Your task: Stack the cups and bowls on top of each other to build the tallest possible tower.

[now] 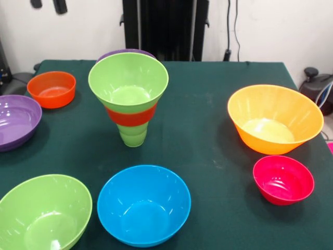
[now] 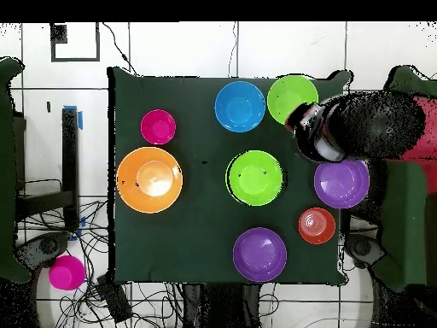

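Note:
The tower stands left of the table's middle: a light-green cup as base, an orange-red bowl on it and a lime-green bowl on top; from overhead only the top bowl shows. Loose bowls are blue, lime-green, purple, small orange-red, purple behind the tower, large orange and pink-red. My gripper shows only as two dark tips at the top edge, apart and empty. Overhead, the gripper hangs high beside the lime bowl.
The dark green table ends close in front of the blue and lime bowls. The black pedestal stands behind the far edge. A pink round object lies on the floor among cables off the table.

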Controlling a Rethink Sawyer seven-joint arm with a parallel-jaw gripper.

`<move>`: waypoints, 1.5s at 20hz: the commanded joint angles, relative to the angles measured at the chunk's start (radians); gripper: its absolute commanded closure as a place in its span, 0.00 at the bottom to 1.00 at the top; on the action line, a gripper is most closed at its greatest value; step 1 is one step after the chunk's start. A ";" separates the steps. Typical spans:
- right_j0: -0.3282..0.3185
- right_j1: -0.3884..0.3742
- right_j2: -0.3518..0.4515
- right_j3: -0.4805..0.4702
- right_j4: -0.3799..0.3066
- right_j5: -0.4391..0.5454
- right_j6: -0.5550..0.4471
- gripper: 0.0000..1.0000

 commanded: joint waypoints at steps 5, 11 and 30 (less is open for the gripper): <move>0.111 0.317 -0.037 -0.516 -0.212 0.226 -0.456 0.00; 0.118 0.431 -0.014 -0.667 -0.262 0.194 -0.608 0.00; 0.204 0.458 -0.100 -0.739 -0.217 0.182 -0.401 0.00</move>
